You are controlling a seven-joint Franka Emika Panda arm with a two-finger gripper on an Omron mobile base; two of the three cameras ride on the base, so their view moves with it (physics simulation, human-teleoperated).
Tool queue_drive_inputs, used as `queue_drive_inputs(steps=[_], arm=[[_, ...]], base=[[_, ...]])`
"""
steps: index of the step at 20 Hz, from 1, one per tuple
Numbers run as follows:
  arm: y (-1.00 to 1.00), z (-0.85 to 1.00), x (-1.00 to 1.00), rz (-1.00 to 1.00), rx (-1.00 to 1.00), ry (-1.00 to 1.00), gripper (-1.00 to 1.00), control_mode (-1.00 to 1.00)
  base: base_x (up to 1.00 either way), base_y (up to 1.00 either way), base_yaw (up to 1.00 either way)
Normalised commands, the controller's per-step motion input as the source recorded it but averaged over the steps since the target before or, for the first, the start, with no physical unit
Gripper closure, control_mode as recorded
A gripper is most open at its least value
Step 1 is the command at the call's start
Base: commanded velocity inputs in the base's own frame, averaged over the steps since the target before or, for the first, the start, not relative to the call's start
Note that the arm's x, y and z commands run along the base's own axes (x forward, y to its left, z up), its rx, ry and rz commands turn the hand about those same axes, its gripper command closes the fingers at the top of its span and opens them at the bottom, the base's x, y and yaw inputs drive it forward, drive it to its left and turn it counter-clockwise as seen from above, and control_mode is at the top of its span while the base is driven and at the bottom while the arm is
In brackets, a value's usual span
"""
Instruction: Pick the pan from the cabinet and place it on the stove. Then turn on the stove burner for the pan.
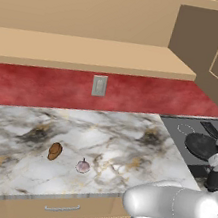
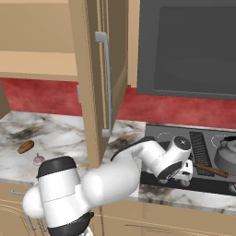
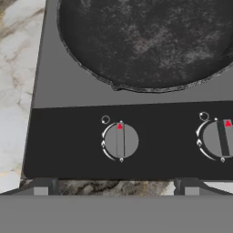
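1. Half the job looks done: the round, shallow, dark grey-black pan already sits on the flat dark grey glass stove, over its front-left burner, touching the glass, its brownish handle pointing away to the side.
2. What is left, as I judge it, is turning that burner's knob; both knobs point straight up, so nothing seems switched on yet.
3. The robot's hand hovers just in front of the stove's control strip, fingers spread wide apart and holding nothing, lined up near the left round grey knob.
4. Counts: one pan; two knobs in the hand view, the second at the right edge; one grey kettle on the stove; one brown potato-like lump and one small pinkish bulb on the marble bench left of the stove; one light tan wooden cabinet, its door open.
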Motion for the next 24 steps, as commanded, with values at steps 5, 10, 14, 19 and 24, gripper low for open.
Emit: queue_drive_inputs(steps=[5,10,14,19,24], arm=[[0.03,-0.11,0.09,0.00,0.00,0.00,-1.00,-1.00],[0.00,-0.10,0.08,0.00,0.00,0.00,-1.00,-1.00],[0.00,-0.07,0.06,0.00,0.00,0.00,-1.00,-1.00],[0.00,-0.08,0.06,0.00,0.00,0.00,-1.00,-1.00],[0.00,-0.09,0.07,0.00,0.00,0.00,-1.00,-1.00]], base=[[0.00,0.00,0.00],[0.00,0.00,0.00],[0.00,0.00,0.00],[0.00,0.00,0.00],[0.00,0.00,0.00]])
